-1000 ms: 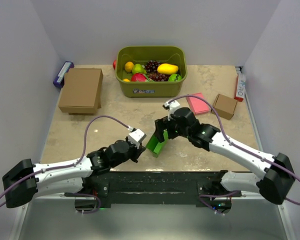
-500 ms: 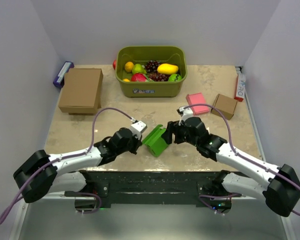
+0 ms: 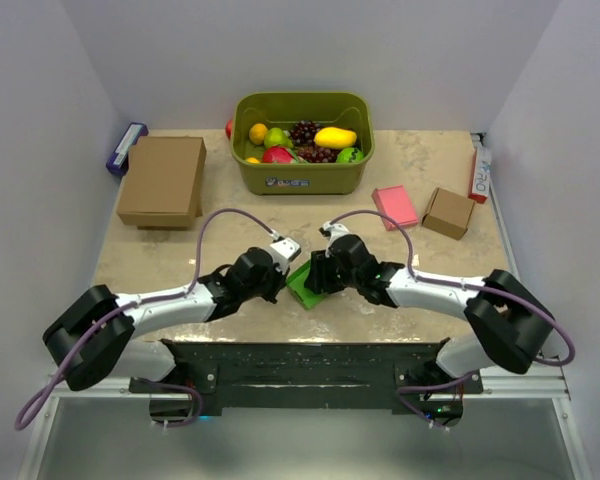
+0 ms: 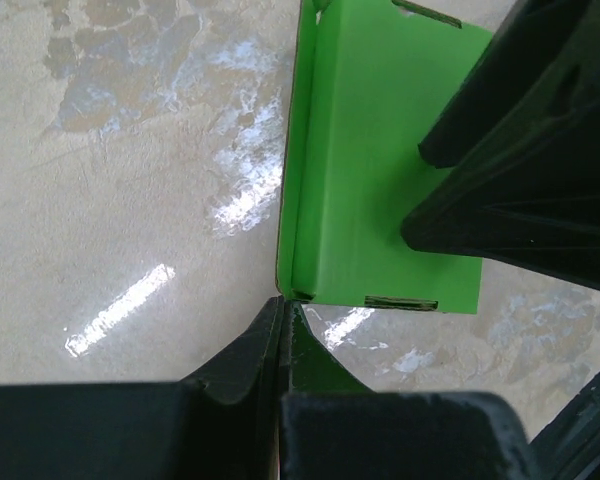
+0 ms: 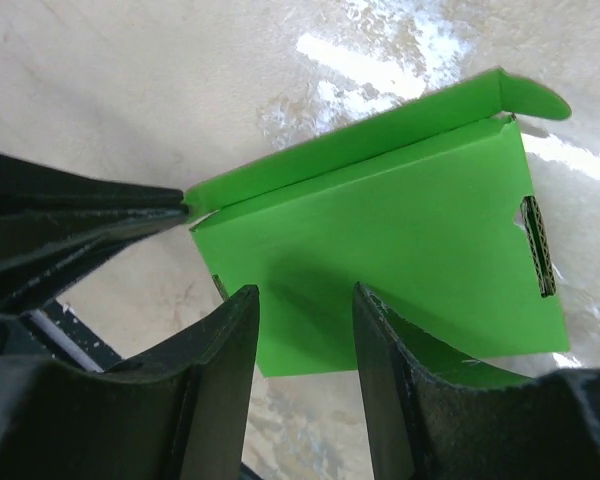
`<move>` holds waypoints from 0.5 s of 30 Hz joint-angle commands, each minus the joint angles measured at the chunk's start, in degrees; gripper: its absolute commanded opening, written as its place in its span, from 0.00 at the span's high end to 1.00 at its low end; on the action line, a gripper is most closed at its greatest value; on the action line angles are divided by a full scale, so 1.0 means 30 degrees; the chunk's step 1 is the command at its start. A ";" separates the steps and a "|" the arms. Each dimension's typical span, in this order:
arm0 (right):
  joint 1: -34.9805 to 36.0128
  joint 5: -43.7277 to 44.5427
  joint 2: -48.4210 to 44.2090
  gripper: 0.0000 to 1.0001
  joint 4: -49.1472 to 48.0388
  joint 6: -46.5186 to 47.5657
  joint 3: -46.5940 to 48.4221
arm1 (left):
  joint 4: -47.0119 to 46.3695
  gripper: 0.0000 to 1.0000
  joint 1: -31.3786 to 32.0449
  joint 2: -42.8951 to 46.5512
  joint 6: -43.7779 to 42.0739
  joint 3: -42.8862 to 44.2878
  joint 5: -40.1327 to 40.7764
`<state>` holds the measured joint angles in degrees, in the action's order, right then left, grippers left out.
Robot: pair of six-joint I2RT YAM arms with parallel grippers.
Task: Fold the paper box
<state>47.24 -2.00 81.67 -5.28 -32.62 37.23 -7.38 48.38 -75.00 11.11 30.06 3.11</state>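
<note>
Bright, even overhead light, white glare on the glossy table (image 4: 120, 310), soft shadow across the paper box (image 5: 400, 230).

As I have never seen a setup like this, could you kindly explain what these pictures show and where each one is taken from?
These are two robot arms, a left arm and a right arm, bolted at the near edge of a table. The wide picture comes from a fixed camera above and behind them. The two close-ups come from a camera on each wrist, so the black shapes there are gripper fingers. On the table lie an olive basket of fruit, a large brown box, a small brown box, a pink flat box and, between the arms, the bright green paper box, a creased sheet with flaps. The left gripper is shut and seems to pinch a corner of that sheet. The right gripper has its fingers apart over the flat green panel.
</note>
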 commanded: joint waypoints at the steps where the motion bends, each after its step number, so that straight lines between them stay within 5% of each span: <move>1: 0.0538 0.1338 0.1953 0.53 0.0524 -0.0200 0.1737 | -0.0530 1.00 -0.0131 -0.0515 -0.0921 0.1082 -0.0365; 8: 0.1361 0.2310 0.2516 0.43 0.2723 0.0150 0.3349 | -0.0091 1.00 -0.0131 -0.0898 -0.1506 0.1608 -0.0013; 12: 0.0021 0.2134 0.0701 0.11 0.4510 0.2021 0.5277 | -0.0030 1.00 -0.0102 -0.0255 -0.1712 0.1435 -0.0303; 15: -0.1007 0.1573 -0.0443 0.07 0.5274 0.4861 0.6422 | -0.0498 1.00 -0.0160 0.0448 -0.1976 0.0908 -0.0831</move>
<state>46.87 4.73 85.91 7.42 -28.60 49.36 -5.93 47.68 -76.34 7.70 32.14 3.18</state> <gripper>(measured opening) 0.907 0.016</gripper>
